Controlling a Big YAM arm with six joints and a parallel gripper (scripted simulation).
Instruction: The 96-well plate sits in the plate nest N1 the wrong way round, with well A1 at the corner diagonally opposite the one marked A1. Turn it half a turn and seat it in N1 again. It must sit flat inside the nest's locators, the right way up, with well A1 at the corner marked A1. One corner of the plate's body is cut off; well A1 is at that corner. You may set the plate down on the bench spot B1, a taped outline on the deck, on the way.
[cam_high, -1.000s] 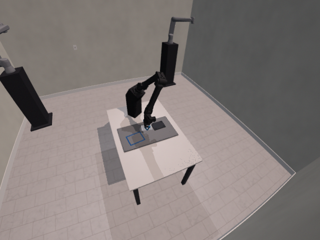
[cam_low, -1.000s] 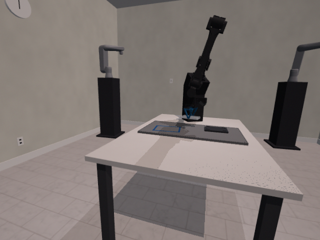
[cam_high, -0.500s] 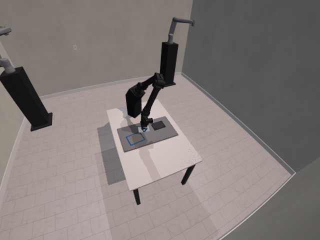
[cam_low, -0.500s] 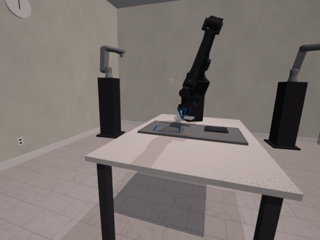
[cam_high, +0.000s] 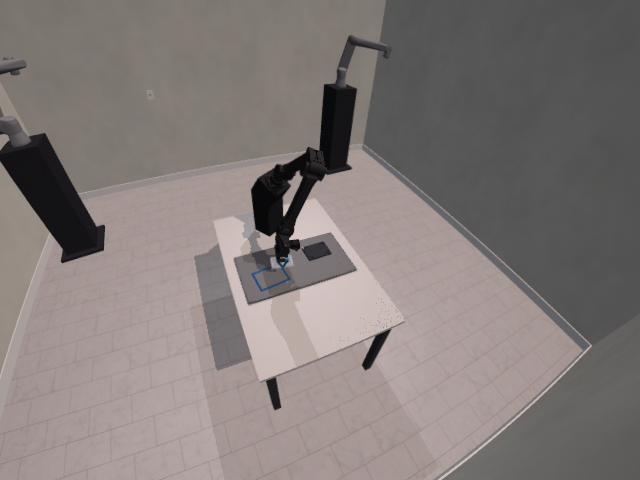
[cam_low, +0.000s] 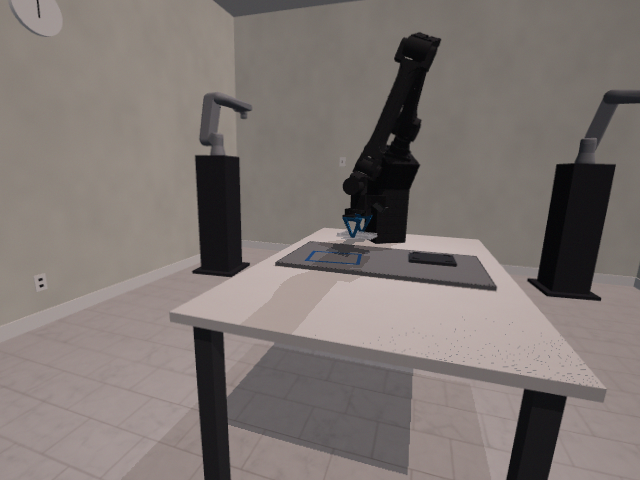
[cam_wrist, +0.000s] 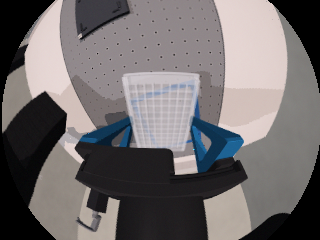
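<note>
My gripper (cam_wrist: 161, 119) with blue fingers is shut on the clear 96-well plate (cam_wrist: 162, 116) and holds it in the air above the grey deck. In the top view the plate (cam_high: 288, 264) hangs by the back corner of the blue taped outline B1 (cam_high: 270, 279). In the exterior view the gripper (cam_low: 356, 226) and the plate (cam_low: 355, 235) are above B1 (cam_low: 333, 256). The dark plate nest N1 (cam_high: 316, 251) stands empty to the right; it also shows in the wrist view (cam_wrist: 102, 6) and in the exterior view (cam_low: 432, 258). I cannot see the plate's cut corner.
The grey perforated deck (cam_high: 294, 267) lies on a white table (cam_low: 392, 310). The arm's black base block (cam_high: 268, 204) stands at the table's back edge. Black pedestals with grey robot arms stand on the floor around the table.
</note>
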